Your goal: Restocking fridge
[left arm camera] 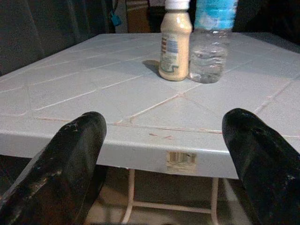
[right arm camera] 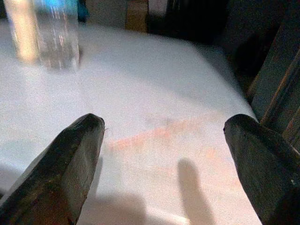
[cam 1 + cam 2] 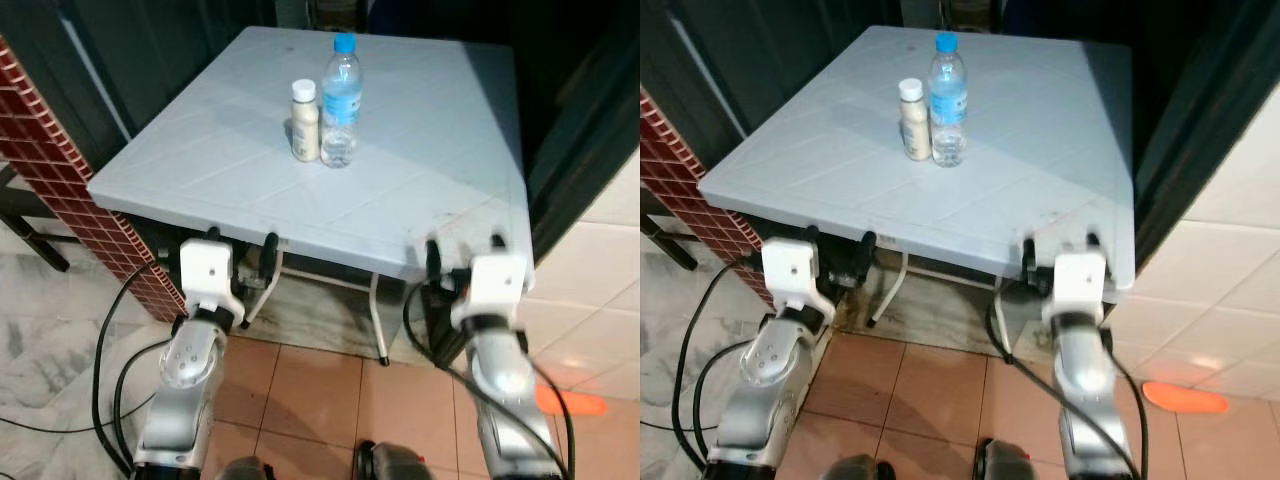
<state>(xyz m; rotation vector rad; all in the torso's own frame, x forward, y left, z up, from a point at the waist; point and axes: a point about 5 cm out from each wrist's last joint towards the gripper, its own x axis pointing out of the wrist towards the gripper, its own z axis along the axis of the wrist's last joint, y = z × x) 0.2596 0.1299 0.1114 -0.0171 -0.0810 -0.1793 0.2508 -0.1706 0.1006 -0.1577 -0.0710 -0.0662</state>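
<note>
Head views: pale grey moulded-plastic tabletop (image 3: 420,150), square, with scored diagonal panel lines and a thin white tube frame underneath. Two items stand upright toward the far half, touching or nearly so: a clear ribbed plastic water bottle with blue cap and blue label (image 3: 341,100), and on its left a shorter cream-coloured opaque bottle with white screw cap (image 3: 305,121). Likely staged as the stock for the fridge; no fridge can be made out from here. Both silver arms are raised to the near table edge. Left gripper (image 3: 241,243) fingers spread wide, tips at the rim. Right gripper (image 3: 463,247) likewise wide, empty, tips at the rim near the right corner. Reads as a pre-reach pose: the bottles sit well beyond both grippers, closer in line with the left one. Floor: terracotta tiles, white marble to the left, red mosaic-tile pillar (image 3: 60,170) beside the table.

Left wrist view: black fingers (image 1: 65,164) far apart, matte and scuffed, framing the table edge; barcode sticker (image 1: 181,161) on the rim. Cream bottle and water bottle dead ahead, side by side, water clear, base ribbed.

Right wrist view: blurred. Fingers (image 2: 61,168) wide apart over bare tabletop; both bottles off to one side, far from the fingers. Dark slatted surface beyond the table.
</note>
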